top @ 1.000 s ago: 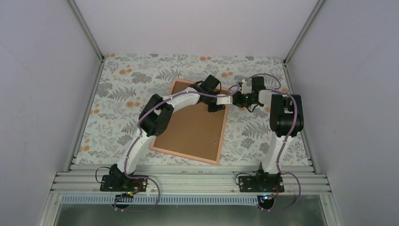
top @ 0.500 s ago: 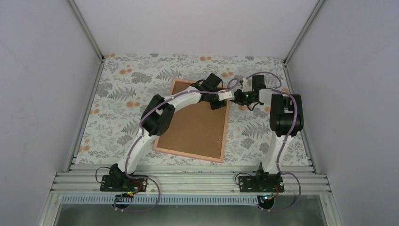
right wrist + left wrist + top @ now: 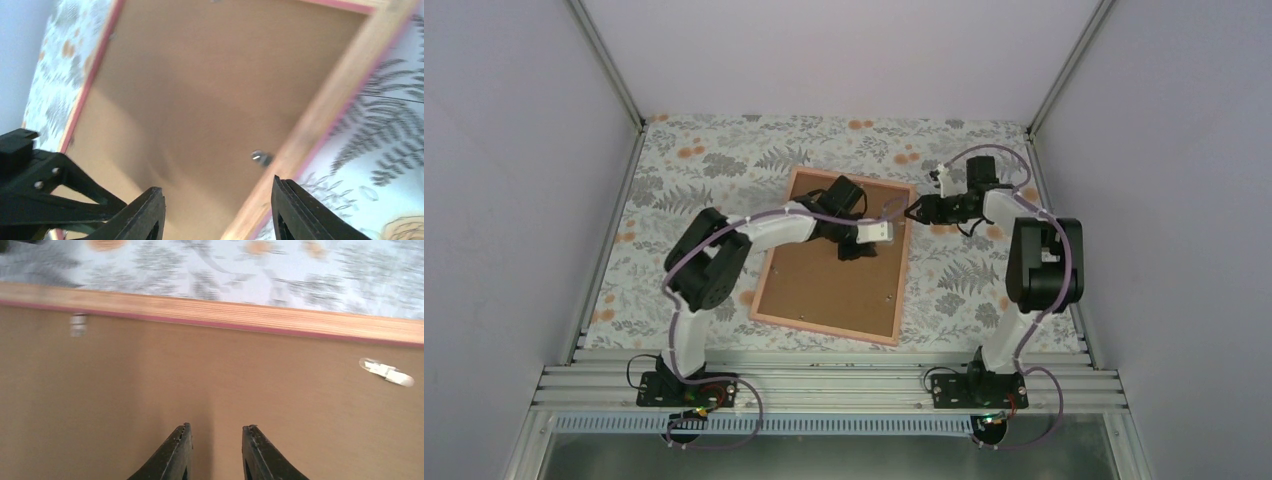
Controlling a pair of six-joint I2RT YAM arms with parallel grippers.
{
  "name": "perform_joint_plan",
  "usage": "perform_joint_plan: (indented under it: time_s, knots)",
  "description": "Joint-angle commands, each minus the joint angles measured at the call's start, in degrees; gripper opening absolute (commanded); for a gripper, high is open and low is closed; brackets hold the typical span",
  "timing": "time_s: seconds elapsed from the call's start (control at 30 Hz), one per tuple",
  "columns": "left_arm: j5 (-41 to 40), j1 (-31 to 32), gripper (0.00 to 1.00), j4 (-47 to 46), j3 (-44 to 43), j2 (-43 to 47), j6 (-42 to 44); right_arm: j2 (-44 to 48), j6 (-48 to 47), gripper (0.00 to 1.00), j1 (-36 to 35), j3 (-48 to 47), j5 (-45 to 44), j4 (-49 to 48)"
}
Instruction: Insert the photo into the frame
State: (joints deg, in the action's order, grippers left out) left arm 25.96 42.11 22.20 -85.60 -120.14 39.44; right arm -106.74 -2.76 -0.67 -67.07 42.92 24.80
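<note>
Top external: thin rectangular wood frame point(image 3: 822, 331), matte brown backing point(image 3: 824, 285), floral tablecloth point(image 3: 684, 170)

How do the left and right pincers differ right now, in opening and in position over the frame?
Opening: the left pincer shows a narrow gap, while the right pincer is spread wide. Position: the left pincer is over the brown backing, inside the frame border, while the right pincer is at the frame's right rail. Both hold nothing.
</note>
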Motion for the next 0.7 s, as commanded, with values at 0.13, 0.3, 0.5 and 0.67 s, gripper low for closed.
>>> perform_joint_plan:
  time_s: [0.13,0.3,0.5,0.67]
  knots:
    - [0.52,7.12,0.27,-8.69,18.44,10.50,3.17,4.62,-14.34,0.47,-4.62,3.83,9.62,10.75]
    - [-1.63,9.13,0.27,-10.48,18.88,9.49,0.56,2.13,-10.00,0.37,-9.03,5.04,8.36,6.69]
    - [-3.61,11.31,0.24,-12.23,19.88,7.51,0.52,-1.35,-5.82,0.28,-12.22,5.73,8.01,3.73]
    - [-4.33,12.37,0.22,-13.31,21.31,6.93,1.18,-3.94,-3.55,0.16,-13.34,7.94,6.55,1.97]
